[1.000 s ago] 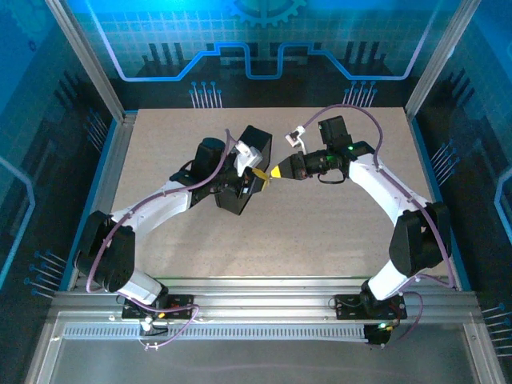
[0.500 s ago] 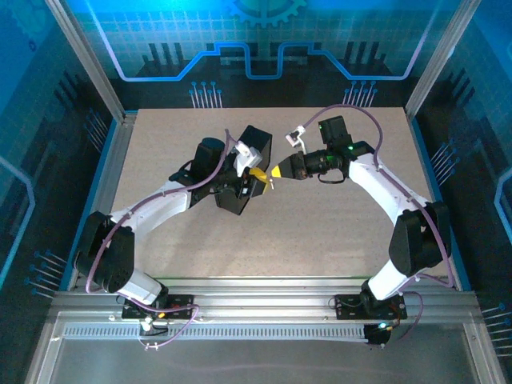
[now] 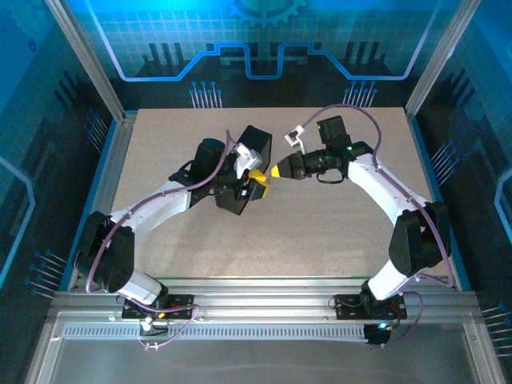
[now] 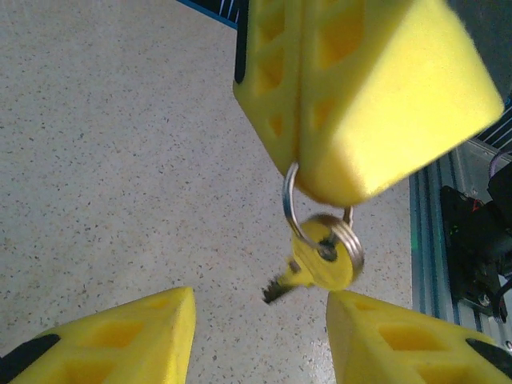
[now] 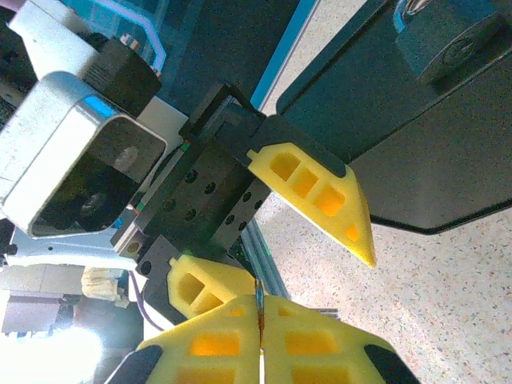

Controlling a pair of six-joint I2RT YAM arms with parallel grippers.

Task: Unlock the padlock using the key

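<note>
Left of centre on the table (image 3: 336,240): black box (image 3: 258,142) carrying the padlock (image 5: 436,36), apparently fixed to its face. Just beside it, left gripper (image 4: 260,316) released, fingers spread wide, touching nothing. Ahead of those fingers, key (image 4: 318,264) dangling clear of the table from key ring (image 4: 289,200). Right gripper (image 4: 308,180) clenched on that ring, fingers pressed flat together, just beside the left one

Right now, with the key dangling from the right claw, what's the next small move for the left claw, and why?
Probably close the left claw gently on the key. The right claw pinches only the key ring, so the key hangs loose and tilted between the left claw's open fingers. A direct grip would likely steady it before it goes toward the padlock.
</note>
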